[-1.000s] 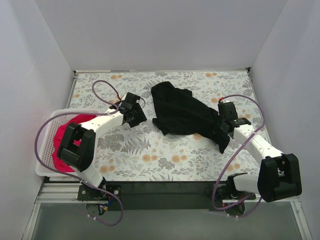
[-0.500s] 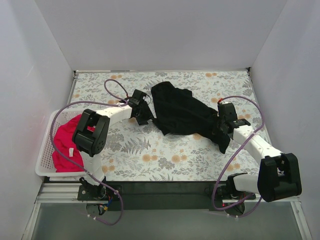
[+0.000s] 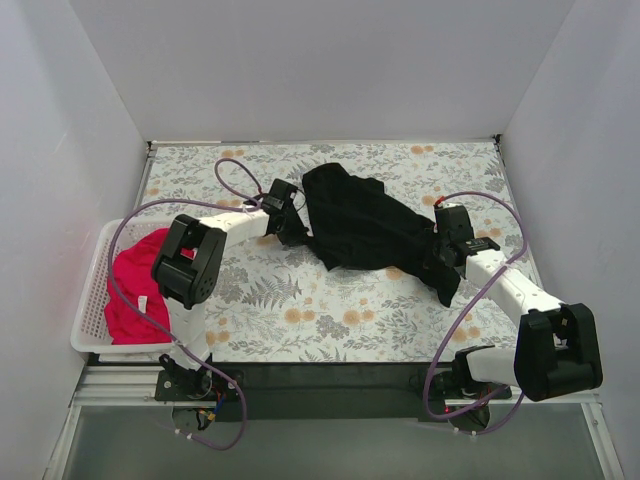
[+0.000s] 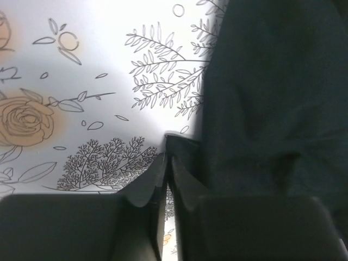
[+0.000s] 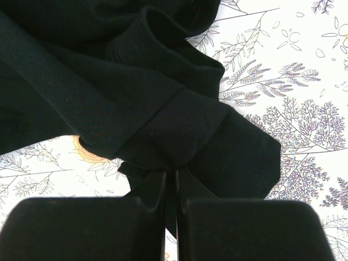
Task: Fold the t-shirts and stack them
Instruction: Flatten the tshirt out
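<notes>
The black t-shirt (image 3: 360,225) lies crumpled on the flowered table, right of centre. My right gripper (image 3: 440,258) is shut on a fold at its lower right end; in the right wrist view black cloth (image 5: 81,65) fills the gap between the gripper's (image 5: 170,176) closed jaws. My left gripper (image 3: 293,232) is shut, its tips at the shirt's left edge. In the left wrist view the gripper (image 4: 168,157) touches a small dark flap of the shirt (image 4: 272,81), and table pattern shows between the fingers. The red-pink t-shirt (image 3: 130,285) lies bunched in the basket.
The white lattice basket (image 3: 88,290) stands at the table's left edge, near my left arm's base. White walls close the table in on three sides. Purple cables loop over both arms. The flowered tablecloth (image 3: 290,310) shows bare in front.
My left arm has swung right off the basket, uncovering the red-pink shirt, and its gripper has reached the black shirt's left edge. The right arm and the black shirt have barely moved.
</notes>
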Controlling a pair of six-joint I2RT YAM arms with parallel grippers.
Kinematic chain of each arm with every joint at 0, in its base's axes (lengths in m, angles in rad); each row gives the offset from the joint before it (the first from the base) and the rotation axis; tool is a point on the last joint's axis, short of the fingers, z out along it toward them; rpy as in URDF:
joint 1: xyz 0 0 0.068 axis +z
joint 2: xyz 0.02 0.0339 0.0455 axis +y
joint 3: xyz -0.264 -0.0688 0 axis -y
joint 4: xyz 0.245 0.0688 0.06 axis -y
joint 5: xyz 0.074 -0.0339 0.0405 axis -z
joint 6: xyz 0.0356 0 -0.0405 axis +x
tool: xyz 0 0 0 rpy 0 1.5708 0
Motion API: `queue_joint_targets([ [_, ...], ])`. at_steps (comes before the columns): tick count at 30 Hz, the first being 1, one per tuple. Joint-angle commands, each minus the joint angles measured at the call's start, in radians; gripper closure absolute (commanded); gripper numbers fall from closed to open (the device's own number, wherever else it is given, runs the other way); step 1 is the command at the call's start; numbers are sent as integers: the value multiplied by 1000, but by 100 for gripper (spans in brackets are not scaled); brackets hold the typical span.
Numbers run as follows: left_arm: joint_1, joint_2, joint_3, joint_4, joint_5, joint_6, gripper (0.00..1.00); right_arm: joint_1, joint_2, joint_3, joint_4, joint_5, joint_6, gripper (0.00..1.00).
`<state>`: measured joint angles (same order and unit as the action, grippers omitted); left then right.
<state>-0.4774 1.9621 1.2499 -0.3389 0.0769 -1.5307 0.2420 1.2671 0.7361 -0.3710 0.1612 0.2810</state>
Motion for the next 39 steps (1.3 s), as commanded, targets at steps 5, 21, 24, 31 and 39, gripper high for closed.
queue_joint_targets([
  [5, -7, 5, -44, -25, -158, 26, 100, -3, -26, -10, 21, 9, -8, 99],
  [21, 168, -762, -107, -219, -581, 162, 100, -3, -219, 72, -88, -190, -17, 99],
  [24, 169, -942, -273, -210, -575, 141, 100, 11, -199, 40, -184, -435, -48, 99],
  [31, 169, -1243, -549, -160, -578, 158, 100, 85, -157, 5, -348, -689, -160, 48],
  [39, 169, -1295, -567, -190, -595, 202, 100, 74, -101, 193, -313, -193, -131, 29],
])
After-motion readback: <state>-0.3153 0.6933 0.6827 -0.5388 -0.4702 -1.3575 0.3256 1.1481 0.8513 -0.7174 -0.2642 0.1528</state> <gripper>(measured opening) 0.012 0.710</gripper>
